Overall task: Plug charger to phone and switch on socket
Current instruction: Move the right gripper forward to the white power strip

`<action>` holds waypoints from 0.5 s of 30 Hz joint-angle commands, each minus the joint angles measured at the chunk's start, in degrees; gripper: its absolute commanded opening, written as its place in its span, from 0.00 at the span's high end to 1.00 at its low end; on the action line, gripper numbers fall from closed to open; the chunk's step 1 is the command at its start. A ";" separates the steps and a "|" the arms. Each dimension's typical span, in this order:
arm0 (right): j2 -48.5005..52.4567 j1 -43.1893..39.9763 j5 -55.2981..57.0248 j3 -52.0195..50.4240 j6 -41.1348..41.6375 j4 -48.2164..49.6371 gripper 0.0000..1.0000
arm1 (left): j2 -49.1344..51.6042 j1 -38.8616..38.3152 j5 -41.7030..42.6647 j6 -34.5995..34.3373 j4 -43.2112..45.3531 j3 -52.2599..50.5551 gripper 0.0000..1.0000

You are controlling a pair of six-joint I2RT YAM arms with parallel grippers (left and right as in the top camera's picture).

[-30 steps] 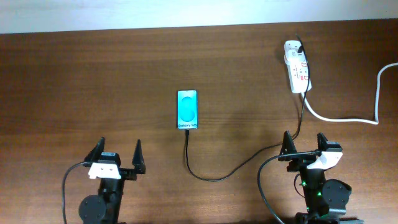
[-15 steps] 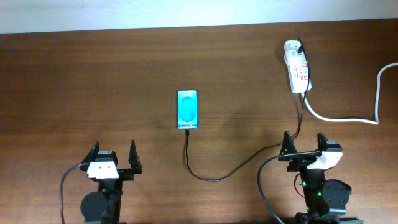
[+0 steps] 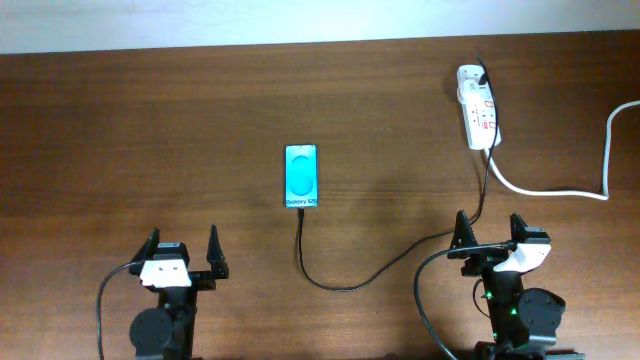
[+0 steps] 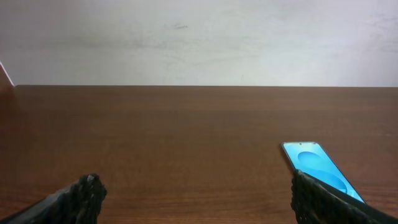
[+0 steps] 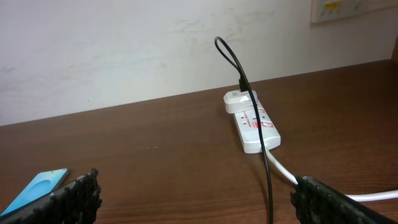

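Observation:
The phone (image 3: 301,176) lies flat mid-table, its cyan screen lit; it also shows as the phone (image 4: 317,167) and the phone (image 5: 40,186). The black charger (image 3: 350,287) runs from the socket (image 3: 478,108) in a loop to the phone's near edge, where its tip touches; whether it is seated I cannot tell. The socket (image 5: 255,124) is a white strip with red markings. My left gripper (image 3: 183,245) stands open near the front left, empty. My right gripper (image 3: 489,228) is open at the front right. The charger (image 5: 267,162) passes beneath its left finger without being gripped.
A thick white cord (image 3: 560,190) leaves the socket and curves off the right edge. A pale wall bounds the table's far side, with a wall plate (image 5: 348,9) at the upper right. The table (image 3: 150,120) is dark brown wood.
The left gripper drew back slightly toward the near edge and to the left, then held still. The right gripper, phone and cable have not moved.

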 commanded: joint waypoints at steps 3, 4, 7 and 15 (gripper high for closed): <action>-0.55 -0.42 0.44 -0.26 0.44 -0.42 0.02 | -0.48 -0.24 -0.83 0.87 -0.48 -0.13 0.01; -0.55 -0.42 0.46 -0.26 0.44 -0.42 0.02 | -0.48 -0.24 -0.83 0.87 -0.48 -0.13 0.01; -0.52 -0.39 0.44 -0.26 0.44 -0.42 0.02 | -0.48 -0.24 -0.83 0.87 -0.48 -0.13 0.01; -0.55 -0.35 -0.28 -0.26 0.68 0.09 0.02 | -0.48 -0.24 -0.83 0.87 -0.48 -0.13 0.01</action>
